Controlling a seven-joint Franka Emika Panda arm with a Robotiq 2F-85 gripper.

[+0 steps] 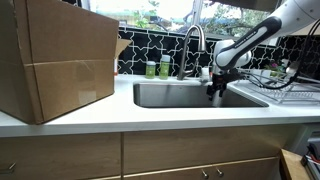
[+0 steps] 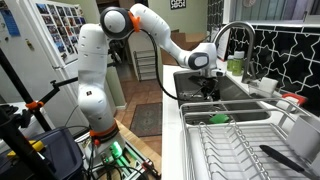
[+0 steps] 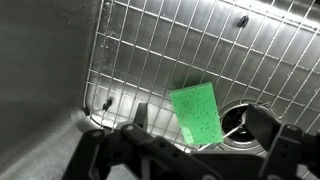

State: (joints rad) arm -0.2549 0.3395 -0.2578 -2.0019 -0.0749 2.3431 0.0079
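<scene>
A green sponge [image 3: 197,112] lies flat on the wire grid [image 3: 180,50] at the bottom of the steel sink, beside the round drain [image 3: 240,125]. In the wrist view my gripper [image 3: 200,128] hangs just above the sponge, open, with one finger [image 3: 140,118] to its left and the other [image 3: 262,125] over the drain; nothing is between them. In both exterior views the gripper [image 1: 216,88] [image 2: 208,92] reaches down into the sink basin [image 1: 190,95] [image 2: 195,90], below the curved faucet [image 1: 192,45].
A large cardboard box [image 1: 55,60] stands on the white counter [image 1: 150,115]. Two green bottles [image 1: 158,68] sit behind the sink. A dish rack [image 2: 235,145] [image 1: 290,80] holds a dark utensil [image 2: 285,155].
</scene>
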